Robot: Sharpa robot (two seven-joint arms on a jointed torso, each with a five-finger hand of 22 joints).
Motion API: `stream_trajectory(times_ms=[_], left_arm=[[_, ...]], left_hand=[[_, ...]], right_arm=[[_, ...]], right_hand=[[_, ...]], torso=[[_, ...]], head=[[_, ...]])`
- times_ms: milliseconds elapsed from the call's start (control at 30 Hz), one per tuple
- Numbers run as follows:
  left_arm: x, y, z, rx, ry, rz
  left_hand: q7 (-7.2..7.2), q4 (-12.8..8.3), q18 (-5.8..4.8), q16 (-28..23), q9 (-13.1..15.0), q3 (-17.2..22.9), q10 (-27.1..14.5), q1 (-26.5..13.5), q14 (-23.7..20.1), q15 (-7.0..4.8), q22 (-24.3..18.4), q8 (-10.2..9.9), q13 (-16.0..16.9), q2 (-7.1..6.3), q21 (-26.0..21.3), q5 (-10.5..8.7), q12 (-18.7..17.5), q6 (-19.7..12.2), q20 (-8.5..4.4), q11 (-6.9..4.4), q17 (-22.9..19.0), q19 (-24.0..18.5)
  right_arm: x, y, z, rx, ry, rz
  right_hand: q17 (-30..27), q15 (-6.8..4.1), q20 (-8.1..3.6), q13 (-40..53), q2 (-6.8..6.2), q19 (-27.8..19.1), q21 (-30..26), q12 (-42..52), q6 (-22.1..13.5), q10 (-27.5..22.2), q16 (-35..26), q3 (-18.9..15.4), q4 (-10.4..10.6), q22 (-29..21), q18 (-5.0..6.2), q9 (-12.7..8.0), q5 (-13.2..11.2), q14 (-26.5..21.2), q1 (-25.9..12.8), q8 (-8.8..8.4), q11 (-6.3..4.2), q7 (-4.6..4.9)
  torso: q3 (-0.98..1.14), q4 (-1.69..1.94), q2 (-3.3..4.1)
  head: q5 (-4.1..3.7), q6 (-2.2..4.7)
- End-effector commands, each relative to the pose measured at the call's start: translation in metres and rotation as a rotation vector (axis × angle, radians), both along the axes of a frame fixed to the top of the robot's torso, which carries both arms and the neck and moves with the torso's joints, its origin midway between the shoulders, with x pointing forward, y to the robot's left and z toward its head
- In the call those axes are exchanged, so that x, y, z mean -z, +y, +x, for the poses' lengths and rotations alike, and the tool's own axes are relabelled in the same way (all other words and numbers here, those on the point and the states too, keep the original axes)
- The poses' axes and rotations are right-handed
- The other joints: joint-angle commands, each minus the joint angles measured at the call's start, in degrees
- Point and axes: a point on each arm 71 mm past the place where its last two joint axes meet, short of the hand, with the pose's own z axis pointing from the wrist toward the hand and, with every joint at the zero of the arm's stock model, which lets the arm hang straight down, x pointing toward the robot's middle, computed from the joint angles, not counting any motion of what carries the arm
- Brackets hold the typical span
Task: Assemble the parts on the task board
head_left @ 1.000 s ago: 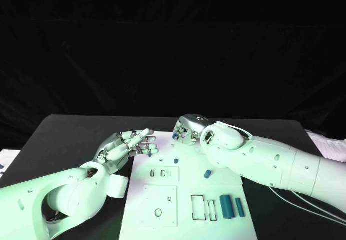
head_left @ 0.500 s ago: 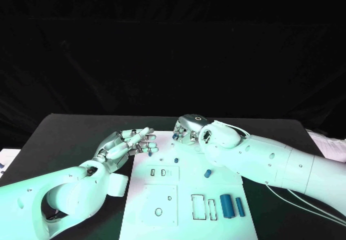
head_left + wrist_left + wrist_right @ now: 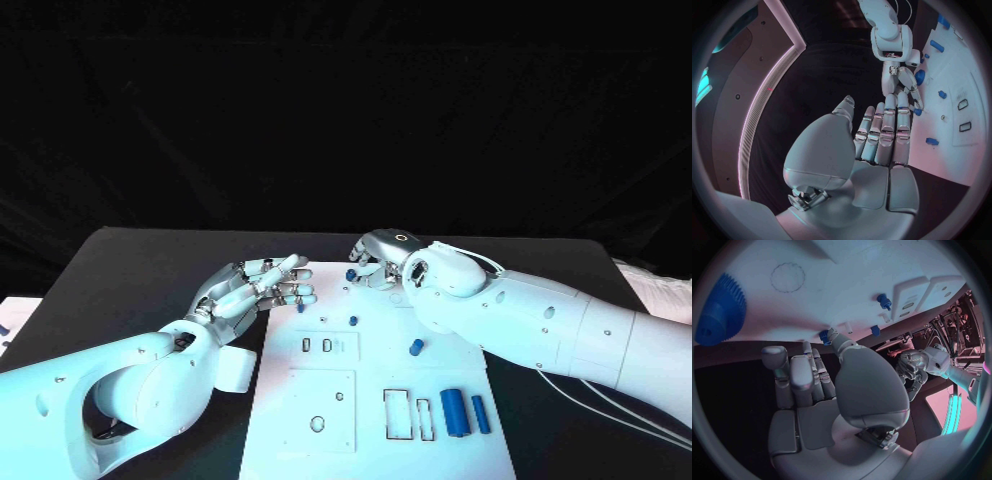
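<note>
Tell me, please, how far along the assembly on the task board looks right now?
Early. Small pegs stand in the task board, seemingly placed. The right hand reaches over the board's far edge by a blue part; whether it grips is unclear. The left hand hovers open. Two long blue bars lie loose beside unfilled slots.

Both arms wear smooth white shells, rounded and bulky, dotted with small dark screw holes. The right arm [image 3: 548,325] ends in a ball-shaped wrist housing with thin pale cables looping over it, and more cables trail beneath its forearm. The left arm [image 3: 123,385] swells into a broad round casing near the wrist. The left hand [image 3: 257,287] and right hand [image 3: 378,258] are silver metal, with jointed segmented fingers, pale pads and exposed dark mechanical joints.
</note>
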Motion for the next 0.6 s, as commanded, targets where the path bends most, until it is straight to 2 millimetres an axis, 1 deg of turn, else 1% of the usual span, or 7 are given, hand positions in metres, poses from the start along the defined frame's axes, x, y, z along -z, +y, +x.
stream_trajectory(times_ms=[33,133,233,367,533,567,600], left_arm=[[-0.002,0.000,0.000,0.012,-0.006,-0.009],[-0.001,0.001,0.000,0.012,-0.004,-0.009],[-0.001,0.001,0.000,0.014,-0.004,-0.010],[-0.002,0.002,-0.001,0.015,-0.004,-0.010],[-0.002,0.003,-0.001,0.015,-0.004,-0.010],[-0.001,0.003,0.000,0.015,-0.004,-0.010],[-0.001,0.003,0.000,0.015,-0.004,-0.010]], left_hand=[[0.36,-0.32,0.56,-0.23,-0.05,-0.11,-0.12,0.43,-0.26,-0.01,-0.05,-0.34,-0.09,-0.02,-0.34,-0.19,-0.37,-0.02,0.15,0.14,0.05,-0.19],[0.36,-0.35,0.56,-0.25,-0.04,-0.12,-0.13,0.44,-0.26,-0.01,-0.06,-0.35,-0.09,-0.01,-0.35,-0.20,-0.39,-0.02,0.15,0.14,0.06,-0.19],[0.36,-0.50,0.57,-0.37,-0.05,-0.15,-0.20,0.54,-0.28,0.01,-0.09,-0.45,-0.10,-0.01,-0.39,-0.20,-0.50,-0.07,0.17,0.15,0.12,-0.23],[0.36,-0.54,0.57,-0.41,-0.06,-0.15,-0.24,0.56,-0.29,0.02,-0.11,-0.49,-0.10,0.00,-0.40,-0.20,-0.53,-0.10,0.18,0.16,0.13,-0.24],[0.36,-0.54,0.57,-0.41,-0.06,-0.15,-0.24,0.56,-0.29,0.02,-0.11,-0.49,-0.10,0.00,-0.40,-0.20,-0.53,-0.10,0.18,0.16,0.13,-0.24],[0.36,-0.54,0.57,-0.41,-0.06,-0.15,-0.24,0.56,-0.29,0.02,-0.11,-0.49,-0.10,0.00,-0.40,-0.20,-0.53,-0.10,0.18,0.16,0.13,-0.24],[0.36,-0.54,0.57,-0.41,-0.06,-0.15,-0.24,0.56,-0.29,0.02,-0.11,-0.49,-0.10,0.00,-0.40,-0.20,-0.53,-0.10,0.18,0.16,0.13,-0.24]], right_arm=[[-0.004,-0.005,-0.006,-0.006,-0.021,0.024],[-0.010,-0.017,-0.014,-0.006,-0.031,0.048],[-0.016,-0.033,-0.021,0.008,-0.041,0.064],[-0.027,-0.065,-0.030,0.067,-0.020,0.105],[-0.027,-0.097,-0.035,0.151,0.072,0.130],[-0.026,-0.102,-0.035,0.168,0.091,0.128],[-0.025,-0.107,-0.035,0.184,0.107,0.124]], right_hand=[[-0.09,0.49,0.15,0.07,0.23,-0.26,-0.23,0.35,0.41,0.01,-0.23,-0.61,-0.01,-0.06,0.74,0.14,0.57,0.08,0.79,0.05,0.00,0.03],[0.07,0.39,0.11,0.19,0.55,0.01,-0.10,1.03,1.42,1.32,-0.10,-1.36,-0.07,0.17,0.70,0.28,1.39,0.25,1.25,0.25,-0.15,0.01],[0.48,0.15,-0.02,0.41,0.62,0.34,0.13,1.96,1.81,3.30,0.21,-2.21,0.20,0.55,0.64,0.25,1.50,0.45,1.24,0.13,-0.48,-0.17],[6.41,-1.31,-0.64,2.38,0.87,4.68,4.05,6.47,2.68,12.80,4.00,-2.70,0.77,7.37,-0.61,0.28,2.47,1.87,1.71,0.16,-2.29,-0.85],[12.07,-3.07,-2.27,7.86,-1.11,7.60,6.84,13.63,1.01,22.60,7.70,-5.64,2.25,11.80,-1.43,0.08,3.75,2.83,0.75,-0.02,-4.22,-2.20],[13.41,-3.24,-2.52,9.67,-1.36,8.26,7.46,15.48,0.97,23.38,8.53,-6.62,2.78,12.85,-1.65,0.12,4.22,3.01,0.41,0.06,-4.39,-2.37],[15.39,-3.40,-2.81,15.86,-1.42,8.95,8.17,21.03,0.91,23.22,9.77,-8.13,3.57,14.00,-1.86,0.18,4.70,3.21,0.44,0.14,-4.58,-2.44]], torso=[[0.06,0.01,0.00],[0.06,-0.08,-0.04],[0.01,-0.37,-0.16],[0.04,-0.83,-0.37],[0.14,-1.32,-0.54],[0.20,-1.44,-0.58],[0.23,-1.53,-0.59]], head=[[0.06,0.07],[0.16,0.19],[0.16,0.28],[-0.22,0.46],[-0.22,0.47],[-0.17,0.44],[-0.20,0.41]])
